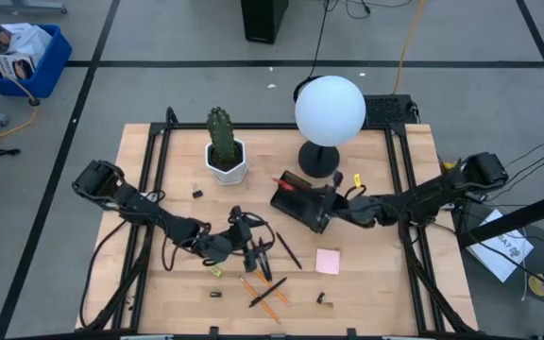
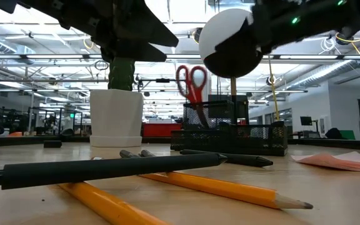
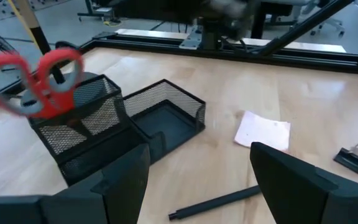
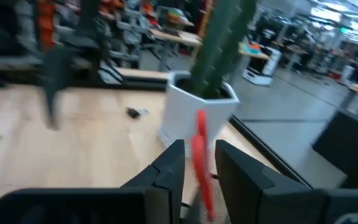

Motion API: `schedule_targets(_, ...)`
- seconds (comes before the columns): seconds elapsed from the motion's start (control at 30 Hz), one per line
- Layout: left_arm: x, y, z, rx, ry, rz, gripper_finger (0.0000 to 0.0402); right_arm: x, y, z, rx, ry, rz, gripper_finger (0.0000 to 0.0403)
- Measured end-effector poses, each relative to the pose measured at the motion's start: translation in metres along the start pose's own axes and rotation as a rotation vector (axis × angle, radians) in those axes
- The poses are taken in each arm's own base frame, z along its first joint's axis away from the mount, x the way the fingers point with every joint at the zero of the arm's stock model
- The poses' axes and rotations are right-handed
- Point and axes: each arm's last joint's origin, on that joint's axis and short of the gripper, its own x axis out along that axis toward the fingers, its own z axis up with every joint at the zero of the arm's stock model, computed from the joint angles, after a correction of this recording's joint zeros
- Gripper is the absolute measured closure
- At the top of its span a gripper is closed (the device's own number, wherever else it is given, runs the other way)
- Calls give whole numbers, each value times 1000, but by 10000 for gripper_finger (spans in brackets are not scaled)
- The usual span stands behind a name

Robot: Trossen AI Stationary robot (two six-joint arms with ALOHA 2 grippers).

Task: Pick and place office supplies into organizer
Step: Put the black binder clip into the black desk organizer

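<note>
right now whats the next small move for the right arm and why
Probably draw the right claw back, away from the red-handled scissors. They already stand in the organizer, handles up, and the fingers look clear of them. The left claw waits open over a black pen.

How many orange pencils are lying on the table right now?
2, as far as I can tell. Both orange pencils sit near the table's front edge, ahead of the left gripper: one, the other crossing a black pen. The arm may hide more.
</note>
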Motion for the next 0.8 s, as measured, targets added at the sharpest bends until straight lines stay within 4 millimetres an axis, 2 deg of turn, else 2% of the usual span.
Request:
schedule_targets(0.27,0,-1,3,-74,-23,-13,117,-27,17,15,21,-68,120,322)
schedule_targets(0.43,1,-1,8,-90,-57,-41,117,-43,31,16,75,-62,210,324)
schedule_targets(0.67,6,5,14,-126,-96,-29,117,-69,58,3,77,59,596,319)
schedule_targets(0.8,8,7,15,-140,-89,-42,117,-85,68,-6,97,174,736,318)
